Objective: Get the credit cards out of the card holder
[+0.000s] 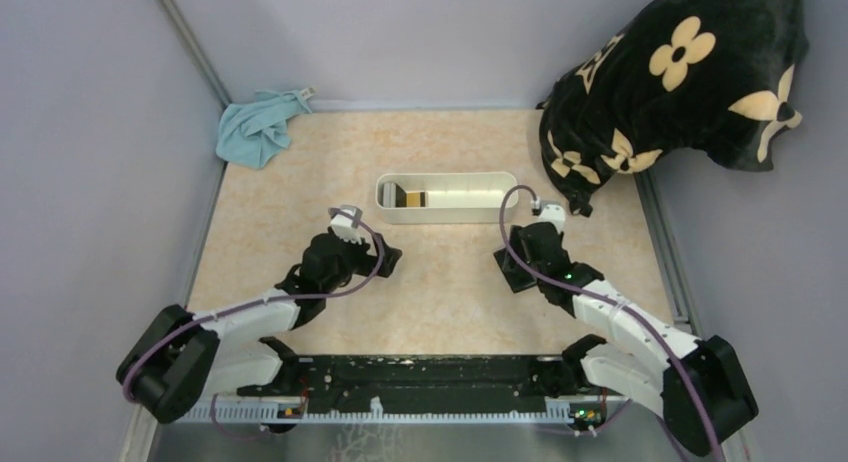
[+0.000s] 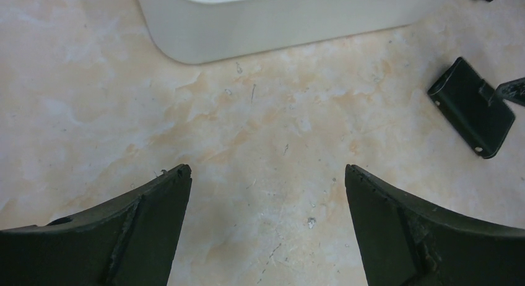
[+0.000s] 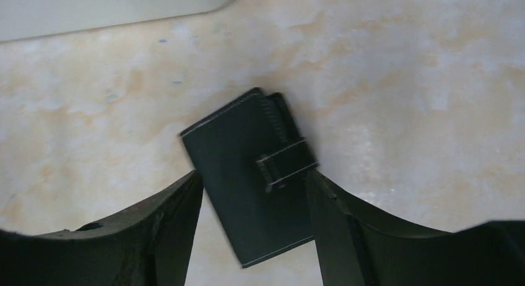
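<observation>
Twice finding wide-spread jaws. Noting the left gripper (image 2: pixel 266 171) hovering released in front of the white tray (image 1: pixel 470 214), toward its left end, holding nothing, with only bare marbled table (image 1: pixel 440 312) showing between the two dark fingers (image 2: pixel 142 218). Noting the right gripper (image 3: pixel 254 177) hovering in front of the tray's right end, likewise unclenched, fingers parted about as wide as the card holder (image 3: pixel 238 174) lying under and between them. Seeing the holder folded shut, black side up, a strap (image 3: pixel 288 162) crossing one edge, turned at a slant to the tray's long wall. Seeing it slightly blurred in the right wrist view; failing to tell whether either finger is touching it. Placing it, from the left wrist view, flat on the table in front of the tray's right end and clear of the tray, a fingertip of the right gripper just beside one corner. Spotting flat pieces in the tray's left end, one grey and one tan with a dark stripe, looking like the credit cards (image 1: pixel 403 195), though too small for certainty. Finding a crumpled blue cloth (image 1: pixel 258 127) beyond the tray's left end, by the back wall, and a black pillow with cream flowers (image 1: pixel 680 82) beyond its right end.
</observation>
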Motion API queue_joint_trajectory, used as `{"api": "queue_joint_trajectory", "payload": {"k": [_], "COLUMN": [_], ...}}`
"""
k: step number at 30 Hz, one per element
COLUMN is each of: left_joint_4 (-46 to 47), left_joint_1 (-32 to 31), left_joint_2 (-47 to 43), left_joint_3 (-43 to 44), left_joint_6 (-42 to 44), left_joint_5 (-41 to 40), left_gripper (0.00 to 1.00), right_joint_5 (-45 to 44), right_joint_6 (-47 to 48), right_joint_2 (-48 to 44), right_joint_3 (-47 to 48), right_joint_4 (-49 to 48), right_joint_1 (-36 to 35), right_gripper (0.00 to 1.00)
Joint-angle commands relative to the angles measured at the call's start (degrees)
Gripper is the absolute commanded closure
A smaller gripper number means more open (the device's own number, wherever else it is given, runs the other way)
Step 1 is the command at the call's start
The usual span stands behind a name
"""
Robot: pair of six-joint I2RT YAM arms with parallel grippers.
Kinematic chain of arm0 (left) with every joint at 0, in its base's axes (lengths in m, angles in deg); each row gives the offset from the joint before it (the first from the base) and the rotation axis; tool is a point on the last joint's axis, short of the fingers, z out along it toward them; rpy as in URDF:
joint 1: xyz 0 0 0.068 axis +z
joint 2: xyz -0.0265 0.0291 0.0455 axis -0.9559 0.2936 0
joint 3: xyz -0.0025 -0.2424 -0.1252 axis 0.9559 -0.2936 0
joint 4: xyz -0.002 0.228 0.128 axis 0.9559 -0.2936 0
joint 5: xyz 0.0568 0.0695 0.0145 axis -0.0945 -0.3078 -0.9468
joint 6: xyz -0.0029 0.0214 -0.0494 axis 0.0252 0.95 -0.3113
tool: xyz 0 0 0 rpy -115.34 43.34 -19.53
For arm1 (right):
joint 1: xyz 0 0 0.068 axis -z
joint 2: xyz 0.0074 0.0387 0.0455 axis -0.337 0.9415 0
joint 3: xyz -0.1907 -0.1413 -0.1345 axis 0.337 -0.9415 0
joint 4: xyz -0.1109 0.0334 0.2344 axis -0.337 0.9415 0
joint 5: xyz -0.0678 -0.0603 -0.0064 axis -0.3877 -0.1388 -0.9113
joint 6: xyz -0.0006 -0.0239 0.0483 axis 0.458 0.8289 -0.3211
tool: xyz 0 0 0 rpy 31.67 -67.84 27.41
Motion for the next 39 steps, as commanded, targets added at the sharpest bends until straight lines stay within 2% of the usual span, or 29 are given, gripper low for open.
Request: {"api": "queue_joint_trajectory", "payload": {"k": [1,3,11,13,15,17,18,25,29,34,37,39], "left_joint_4": [1.40,2.51,4.62,5.22,5.60,5.83,5.84,5.93,6.68,5.84,1.73,1.51], "left_joint_1": [-0.36,-0.36,-0.36,-0.36,-0.36,-0.36,-0.36,-0.38,-0.36,-0.36,-0.36,-0.36], "left_joint_2": [6.26,7.98,10.90,10.86,10.35,9.80,9.60,9.04,8.91,7.51,5.23,3.32], "left_joint_3": [3.43,3.73,3.39,2.67,1.79,0.92,0.54,0.04,-0.24,-0.44,0.92,0.79], "left_joint_6": [1.49,1.88,3.39,3.23,3.02,3.16,3.26,4.68,4.29,2.43,-0.46,1.38], "left_joint_5": [1.00,1.27,0.87,0.93,0.41,-0.48,-0.97,-2.05,-2.53,-4.46,-5.14,-3.74], "left_gripper": [0.01,0.01,0.01,0.01,0.01,0.01,0.01,0.01,0.01,0.01,0.01,0.01], "right_joint_5": [8.77,12.45,20.32,22.05,22.70,22.70,22.76,23.94,20.02,7.24,-3.22,-10.25], "right_joint_6": [-0.58,-0.29,0.96,0.61,0.09,-0.49,-0.86,-2.65,-0.67,4.08,4.04,3.14], "right_joint_2": [1.40,1.10,4.95,3.75,1.72,-0.66,-1.78,-9.12,-10.97,-6.59,-0.01,5.23], "right_joint_3": [-5.14,-7.05,-7.89,-8.77,-9.93,-10.50,-10.64,-6.73,-0.36,8.26,11.72,13.82], "right_joint_4": [-9.99,-13.46,-14.36,-13.82,-12.76,-11.35,-10.63,-4.46,1.06,6.19,8.34,9.82], "right_joint_1": [11.60,14.86,15.11,15.12,15.11,15.17,15.12,15.02,13.61,5.50,-2.21,-7.22], "right_gripper": [0.37,0.37,0.47,0.52,0.65,0.90,0.99,1.00,1.00,1.00,1.00,1.00]}}
